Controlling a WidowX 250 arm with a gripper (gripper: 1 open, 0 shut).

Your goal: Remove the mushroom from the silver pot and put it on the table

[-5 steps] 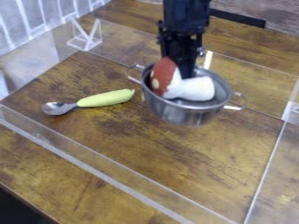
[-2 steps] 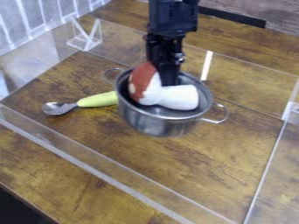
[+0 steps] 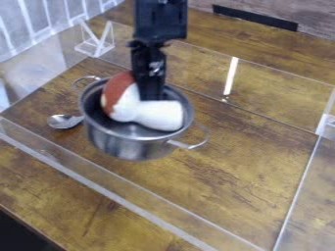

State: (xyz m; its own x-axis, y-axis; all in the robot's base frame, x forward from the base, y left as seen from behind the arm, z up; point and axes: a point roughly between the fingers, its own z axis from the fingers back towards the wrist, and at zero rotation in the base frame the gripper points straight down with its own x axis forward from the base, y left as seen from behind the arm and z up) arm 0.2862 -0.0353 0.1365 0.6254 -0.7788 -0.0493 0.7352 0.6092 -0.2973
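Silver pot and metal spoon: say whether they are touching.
Cannot tell. In the camera view, the silver pot covers the handle end of the metal spoon, so neither a gap nor a contact shows there.

The toy mushroom [image 3: 141, 105] is showing a rounded reddish-brown cap and a thick white stem. It is lying tilted in the mouth of the silver pot [image 3: 131, 137], its cap toward the picture's upper left and its stem slanting down toward the lower right. The stem's end is resting near the pot's rim. The pot is round, shiny steel and lidless, with two small loop handles sticking out on opposite sides, one at upper left and one at lower right. It is sitting upright or nearly so, its open top facing the camera. The table [image 3: 240, 169] is showing brown wooden planks with visible grain.
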